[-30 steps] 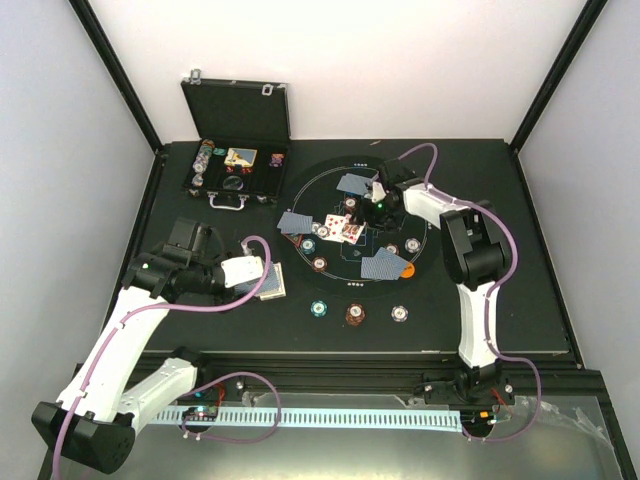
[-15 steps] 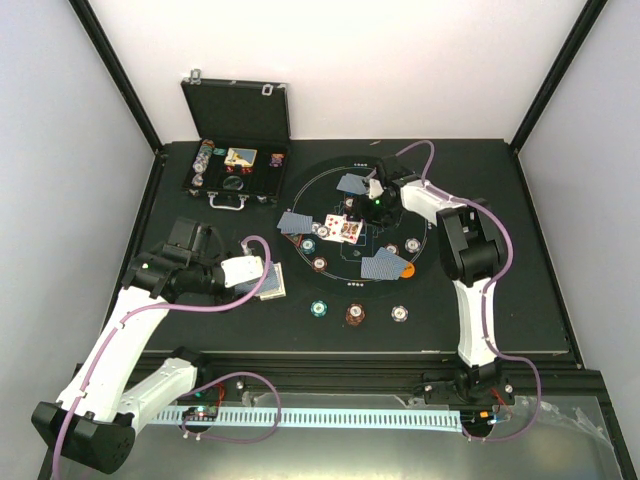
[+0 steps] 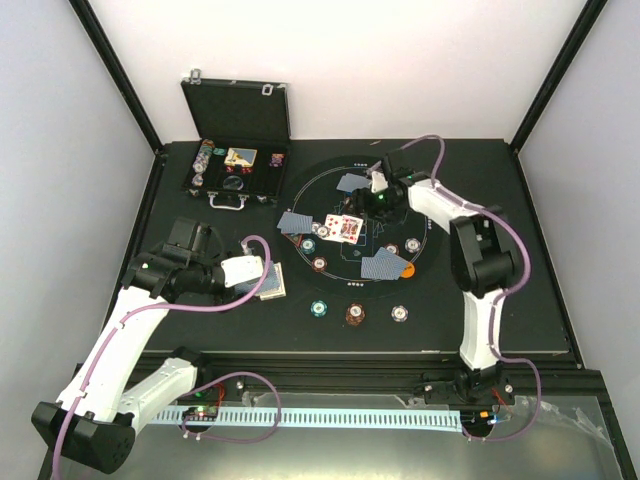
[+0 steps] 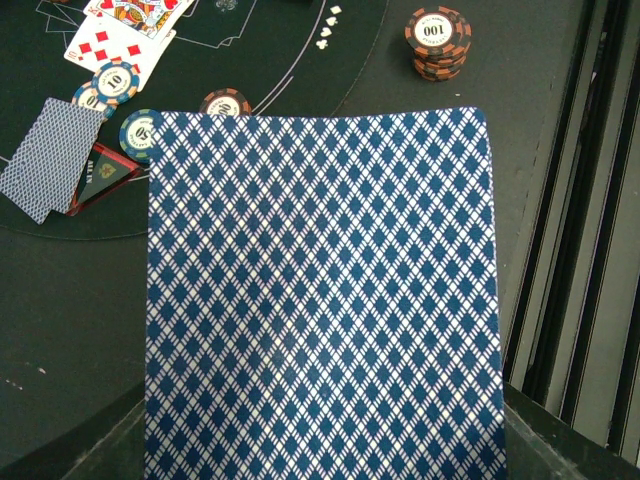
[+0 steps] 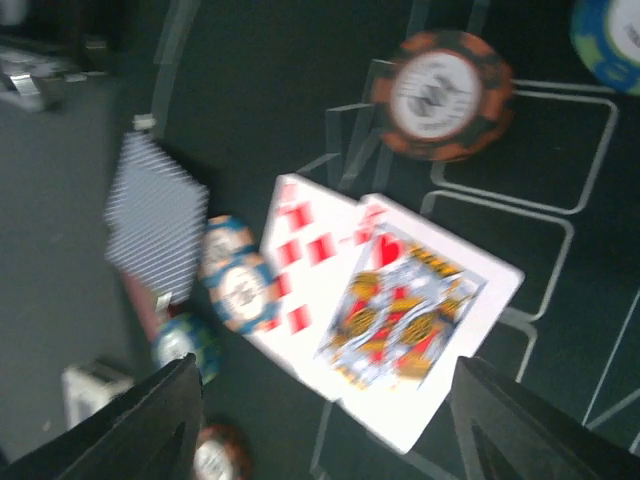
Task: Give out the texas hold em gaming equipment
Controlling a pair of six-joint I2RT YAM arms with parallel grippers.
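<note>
Dealing board: right fingers [image 5: 150, 420] spread, empty, above face-up cards [image 5: 400, 310]; left fingers [image 4: 560, 445] clamp deck [image 4: 320, 300]. Next, probably: draw another card.

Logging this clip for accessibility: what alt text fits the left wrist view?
A blue-backed card fills most of the frame. Beyond it, a black mat holds face-up cards and chips; a red-brown chip stack stands off the mat, upper right.

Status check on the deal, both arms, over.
Left gripper shut on blue-backed deck. Right gripper open, empty, near two face-up cards. Blue chip at their edge.
</note>
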